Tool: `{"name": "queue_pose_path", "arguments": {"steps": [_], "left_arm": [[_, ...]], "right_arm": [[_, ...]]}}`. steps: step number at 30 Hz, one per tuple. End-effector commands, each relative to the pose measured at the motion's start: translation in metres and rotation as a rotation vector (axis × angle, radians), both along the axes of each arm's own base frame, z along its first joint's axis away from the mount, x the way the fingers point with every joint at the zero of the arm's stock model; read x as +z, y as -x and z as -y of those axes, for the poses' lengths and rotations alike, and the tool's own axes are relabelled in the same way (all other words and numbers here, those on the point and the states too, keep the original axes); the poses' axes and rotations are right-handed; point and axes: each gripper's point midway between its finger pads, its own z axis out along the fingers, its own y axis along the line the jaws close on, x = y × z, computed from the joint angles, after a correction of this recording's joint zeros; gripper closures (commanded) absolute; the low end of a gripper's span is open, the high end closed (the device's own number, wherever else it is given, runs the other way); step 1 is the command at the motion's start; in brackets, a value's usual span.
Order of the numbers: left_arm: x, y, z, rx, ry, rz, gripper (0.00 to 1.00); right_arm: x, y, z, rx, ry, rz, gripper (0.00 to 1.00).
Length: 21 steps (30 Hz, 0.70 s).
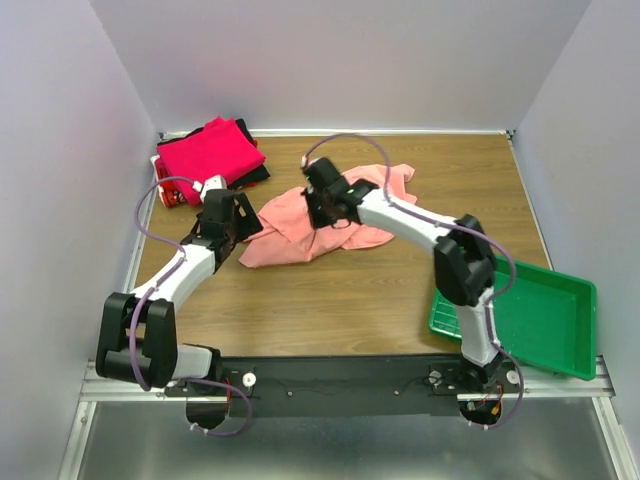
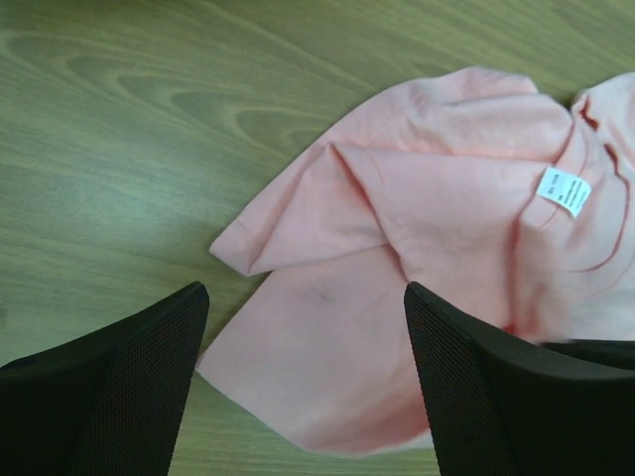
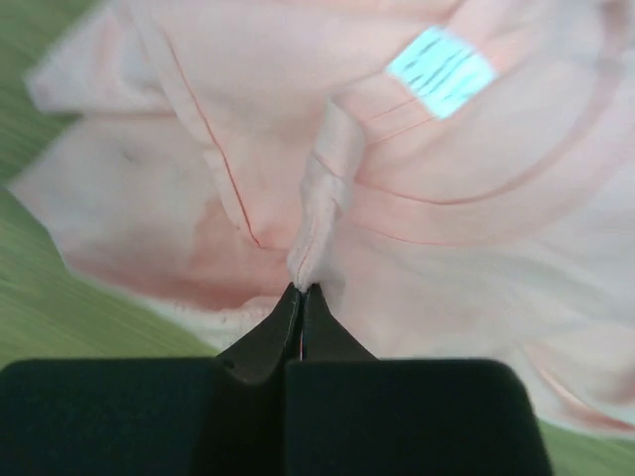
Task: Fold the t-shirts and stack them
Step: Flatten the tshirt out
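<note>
Your right gripper [image 3: 301, 297] is clamped tight, and its tips are pinching a raised fold of the pink shirt [image 3: 248, 129] just below the neckline. The white label [image 3: 440, 69] sits beyond the pinch, inside the collar.

Your left gripper [image 2: 306, 293] has its jaws spread wide with nothing between them, hovering over the shirt's near left edge. One finger [image 2: 129, 387] is over bare wood and the other is over the cloth.

From above, the pink shirt [image 1: 280, 240] lies crumpled and unfolded near the middle of the table [image 1: 380, 300], with both grippers meeting over it, the right [image 1: 322, 205] at its centre and the left [image 1: 235, 215] at its left side.

The stack of shirts [image 1: 210, 150], magenta on top with black and red showing at the edges, sits in the far left corner, apart from the pink one. The green tray [image 1: 545, 315] rests at the near right edge.
</note>
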Motion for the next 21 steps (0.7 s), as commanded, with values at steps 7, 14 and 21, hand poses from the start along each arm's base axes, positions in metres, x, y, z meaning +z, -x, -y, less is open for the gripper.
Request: {"name": "queue_pose_path", "arguments": {"steps": [7, 14, 21], "left_arm": [[-0.009, -0.007, 0.006, -0.012, 0.02, -0.056, 0.16], [-0.019, -0.005, 0.008, -0.009, 0.029, -0.087, 0.17], [-0.003, -0.021, 0.021, -0.051, 0.07, -0.041, 0.18]], "right_arm": [[0.094, -0.047, 0.18, -0.494, -0.047, 0.11, 1.0], [0.047, -0.036, 0.249, -0.588, 0.117, 0.057, 1.0], [-0.003, -0.016, 0.248, -0.6, 0.15, -0.074, 1.0]]}}
